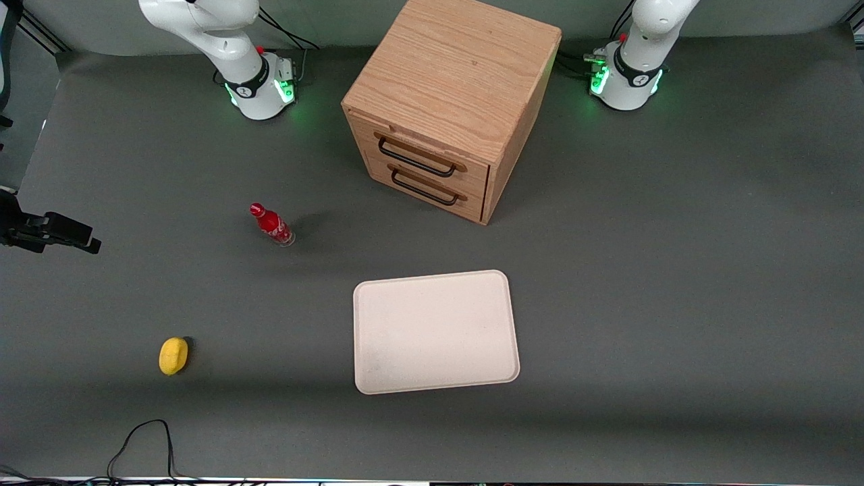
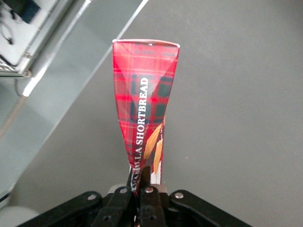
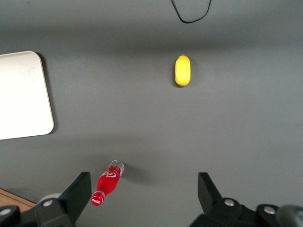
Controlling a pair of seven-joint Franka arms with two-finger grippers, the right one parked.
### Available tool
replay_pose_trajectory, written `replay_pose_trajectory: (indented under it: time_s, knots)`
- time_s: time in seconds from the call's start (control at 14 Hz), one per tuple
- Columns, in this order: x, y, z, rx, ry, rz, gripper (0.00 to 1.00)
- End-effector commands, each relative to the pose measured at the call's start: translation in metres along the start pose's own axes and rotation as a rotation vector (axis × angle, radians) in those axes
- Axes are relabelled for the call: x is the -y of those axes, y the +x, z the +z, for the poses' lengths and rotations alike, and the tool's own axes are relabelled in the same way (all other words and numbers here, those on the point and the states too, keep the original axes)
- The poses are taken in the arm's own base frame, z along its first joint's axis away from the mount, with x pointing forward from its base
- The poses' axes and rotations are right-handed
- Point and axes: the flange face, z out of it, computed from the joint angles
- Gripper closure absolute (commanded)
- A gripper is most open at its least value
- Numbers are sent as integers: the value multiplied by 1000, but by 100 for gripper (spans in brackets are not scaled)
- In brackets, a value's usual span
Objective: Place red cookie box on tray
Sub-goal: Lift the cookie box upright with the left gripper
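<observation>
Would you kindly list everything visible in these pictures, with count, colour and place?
Cookie box: one, red tartan, held in one gripper above the table.
Tray: one, cream, on the table, nearer the front camera than the cabinet.
Cabinet: one, wooden, two drawers, between the arm bases.
Bottle: one, red, upright, toward the parked arm's end.
Lemon: one, yellow, nearer the camera than the bottle.
Table: one, grey.
Grippers: two, black, one shut on the cookie box.

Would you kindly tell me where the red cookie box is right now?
The red cookie box appears only in the left wrist view, pinched at one end by the left arm's hand above bare grey table; the front view does not show it.
</observation>
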Motion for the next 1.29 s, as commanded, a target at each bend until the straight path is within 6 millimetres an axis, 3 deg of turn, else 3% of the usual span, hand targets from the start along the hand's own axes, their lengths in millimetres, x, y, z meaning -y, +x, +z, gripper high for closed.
replay_pose_trajectory:
  time_s: [0.0, 0.07, 0.21, 0.43, 0.64, 0.79, 0.86, 0.93, 1.07, 1.21]
  knots:
    - [7, -2, -49, -25, 40, -26, 100]
    - [0, -4, -61, -39, 39, -13, 100]
    - [-50, -2, -70, -58, 32, 73, 100]
    - [-176, -13, -75, -56, 26, 268, 100]
    - [-278, -36, -79, -37, 24, 395, 100]
    - [-355, -66, -79, 9, 6, 493, 100]
    - [-431, -108, -78, 15, 5, 484, 100]
    - [-469, -135, -75, 11, 8, 473, 100]
    - [-524, -175, -70, 18, -18, 505, 100]
    - [-563, -212, -75, 32, -88, 537, 100]
